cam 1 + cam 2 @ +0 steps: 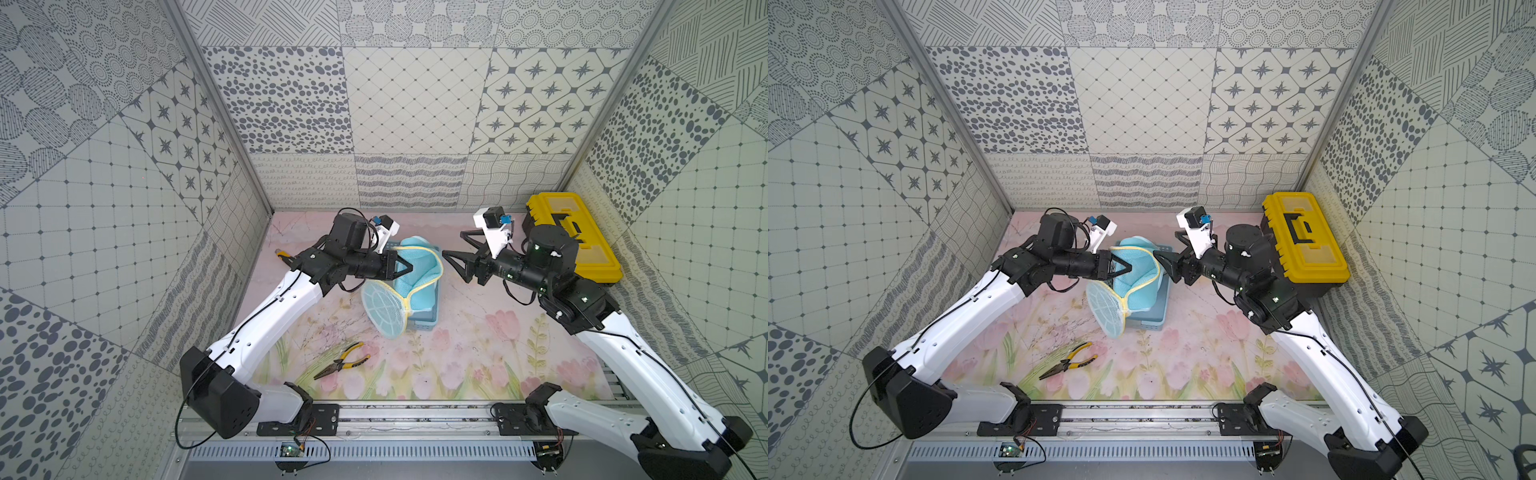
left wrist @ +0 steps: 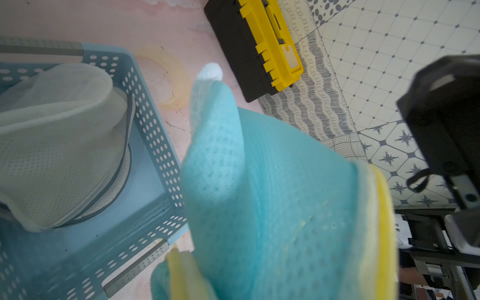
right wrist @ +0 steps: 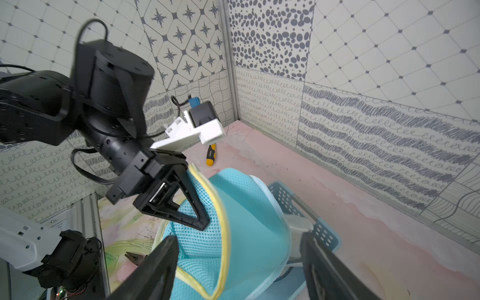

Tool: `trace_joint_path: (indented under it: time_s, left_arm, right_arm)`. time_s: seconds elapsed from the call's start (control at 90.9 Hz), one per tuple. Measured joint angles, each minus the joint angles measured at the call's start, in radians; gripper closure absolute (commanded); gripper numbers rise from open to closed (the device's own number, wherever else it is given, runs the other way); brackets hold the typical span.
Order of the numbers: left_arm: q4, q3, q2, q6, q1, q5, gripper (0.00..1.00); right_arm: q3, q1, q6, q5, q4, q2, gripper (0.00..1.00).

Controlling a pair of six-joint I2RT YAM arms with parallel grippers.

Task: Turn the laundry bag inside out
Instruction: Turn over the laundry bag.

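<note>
1. Landmark: the light-blue perforated plastic basket (image 1: 424,324) mid-mat. Everything below is placed relative to it.
2. The turquoise mesh laundry bag with yellow piping (image 1: 419,266) is held up directly above the basket, with its round white-mesh end panel (image 1: 382,309) hanging over the basket's near-left edge, toward the robot.
3. Left gripper (image 1: 405,268): jaws pinched shut on the bag's yellow rim, above the basket's left side. My read: it's the anchor, keeping the mouth up and off the basket so the fabric can be worked.
4. Right gripper (image 1: 453,259): fingers spread wide, holding nothing, just right of the bag and above the basket's right side. In the right wrist view its 2 fingers (image 3: 155,270) straddle the bag's near fold, and I can't tell whether they touch it. It looks posed for a fresh grab or to push in through the mouth.
5. Inside the basket: a second, pale cream mesh bag with grey trim (image 2: 65,145) lies in the bottom. Not the one being worked.
6. Progress, as a judgement: the bag is partly folded over itself and the inversion is not finished.
7. Risk: with only 1 pinch point, the mesh could sag back into the basket or snag on the perforated wall.
8. Clutter well apart from the basket: yellow-handled pliers (image 1: 343,360) on the near side, yellow-and-black toolbox (image 1: 573,241) to the far right, yellow-and-black screwdriver (image 3: 211,155) to the left.
</note>
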Motion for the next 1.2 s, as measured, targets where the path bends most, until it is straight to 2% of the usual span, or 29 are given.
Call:
trace_joint_path:
  time_s: [0.198,0.363,0.44,0.605,0.748,0.902,1.101,1.2]
  left_arm:
    - [-0.078,0.014,0.004,0.045,-0.019,-0.012,1.00]
    - [-0.113,0.027,0.003,0.077,-0.043,-0.007,1.00]
    - [-0.123,0.030,0.002,0.092,-0.049,-0.002,1.00]
    - [-0.132,0.034,-0.005,0.111,-0.056,0.002,1.00]
    - [-0.132,0.042,-0.007,0.121,-0.060,0.003,1.00]
    - [-0.132,0.044,-0.007,0.121,-0.063,0.005,1.00]
    - [-0.122,0.044,-0.004,0.116,-0.067,0.001,1.00]
    - [-0.103,0.044,0.006,0.108,-0.067,-0.012,1.00]
  right_arm:
    - [0.146,0.096,-0.080,-0.059,-0.069,0.111,0.22]
    - [0.169,0.140,-0.134,-0.055,-0.138,0.226,0.23]
    - [0.169,0.144,-0.148,-0.052,-0.168,0.253,0.28]
    - [0.172,0.157,-0.171,-0.056,-0.203,0.264,0.56]
    - [0.184,0.174,-0.186,-0.060,-0.216,0.283,1.00]
    - [0.185,0.210,-0.156,0.022,-0.180,0.306,1.00]
    - [0.099,0.249,-0.059,0.346,0.023,0.298,1.00]
    - [0.075,0.266,-0.019,0.459,0.053,0.303,1.00]
